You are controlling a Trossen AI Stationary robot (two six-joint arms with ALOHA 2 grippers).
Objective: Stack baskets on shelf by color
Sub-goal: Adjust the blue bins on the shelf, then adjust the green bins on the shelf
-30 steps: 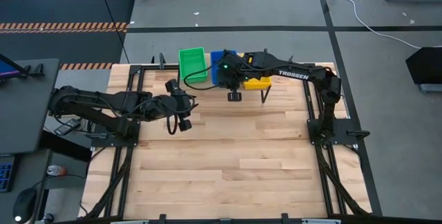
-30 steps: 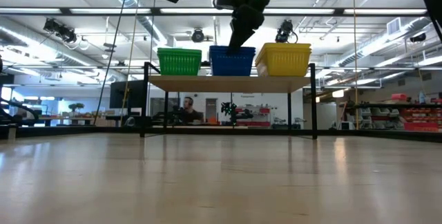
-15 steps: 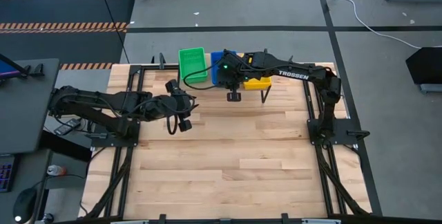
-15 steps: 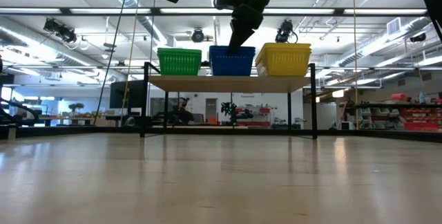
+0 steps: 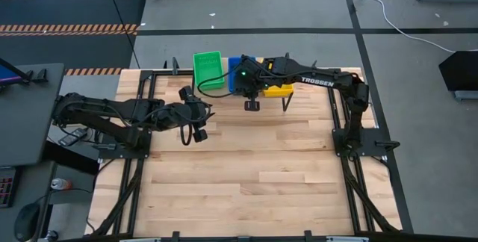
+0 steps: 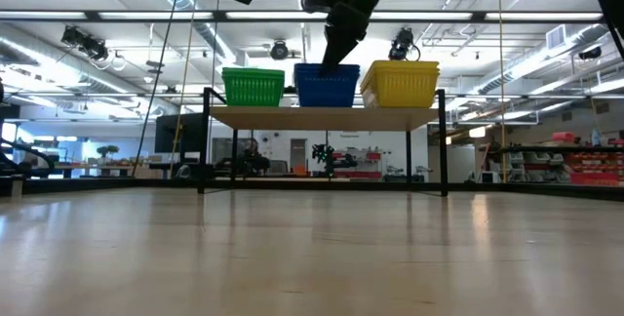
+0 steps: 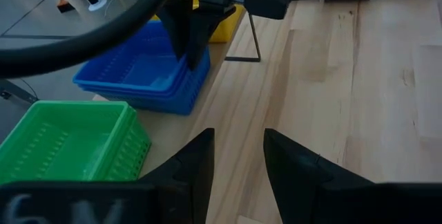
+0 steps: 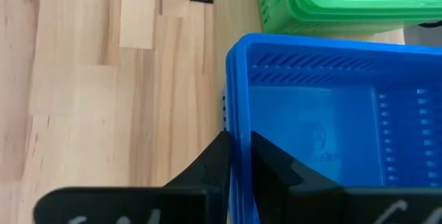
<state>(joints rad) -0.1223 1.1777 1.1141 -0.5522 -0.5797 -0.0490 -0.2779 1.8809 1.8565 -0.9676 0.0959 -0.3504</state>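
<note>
Over the shelf [image 6: 327,116], right claw [image 8: 238,156] – pinching blue baskets' [image 8: 331,127] rim

Three basket stacks sit in a row on the shelf [image 6: 327,117], which is pale light wood on thin black legs: bright green baskets [image 6: 253,87], solid blue baskets [image 6: 328,86] in the middle and yellow baskets [image 6: 400,84], all with that slotted mesh look on the sides. The tabletop [image 5: 246,175] is blond wood strips in mixed light and slightly darker tones. Both arms are black, and the right arm [image 5: 317,80] has white lettering plus a little green light near its wrist.
</note>
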